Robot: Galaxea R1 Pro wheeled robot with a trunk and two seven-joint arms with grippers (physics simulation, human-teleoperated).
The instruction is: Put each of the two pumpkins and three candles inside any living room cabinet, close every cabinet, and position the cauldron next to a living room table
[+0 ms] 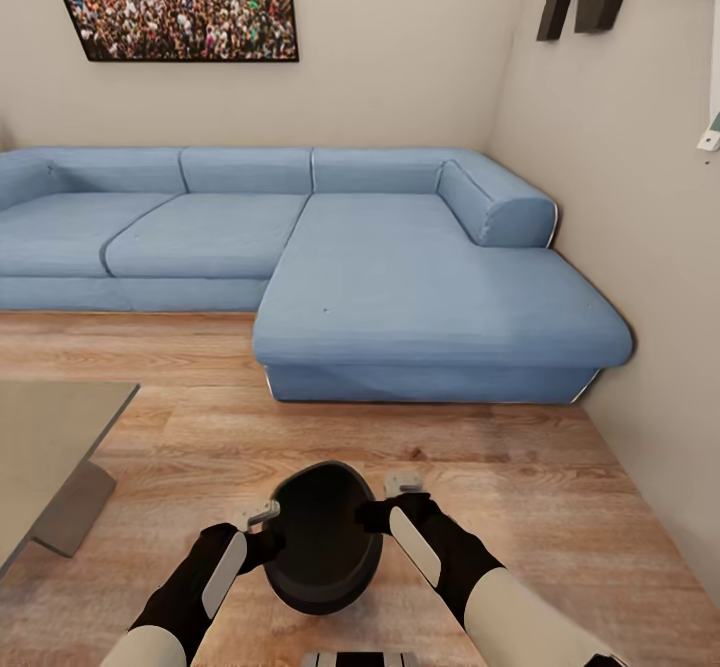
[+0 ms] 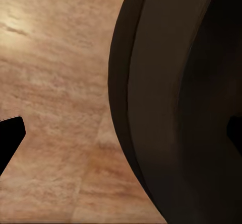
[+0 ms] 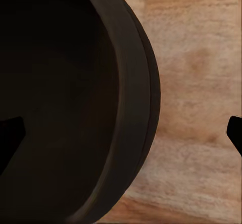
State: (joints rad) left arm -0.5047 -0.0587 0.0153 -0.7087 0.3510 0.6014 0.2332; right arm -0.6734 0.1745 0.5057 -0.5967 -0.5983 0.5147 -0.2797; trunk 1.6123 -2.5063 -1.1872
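Far left in your head view: corner of the grey glossy table (image 1: 50, 437), on wood floor (image 1: 540, 467). Your left hand (image 1: 268, 532) grips the cauldron (image 1: 322, 537) at its left rim, fingers (image 2: 10, 138) straddling the wall, one inside, one outside. Cauldron sits low centre, mouth tipped toward you, dark inside, apart from the table; whether it touches the floor, you cannot tell. Your right hand (image 1: 385, 507) is clamped on the right rim the same way. Beyond: blue corner sofa (image 1: 380, 287), framed crowd picture (image 1: 180, 2) above it on the wall.
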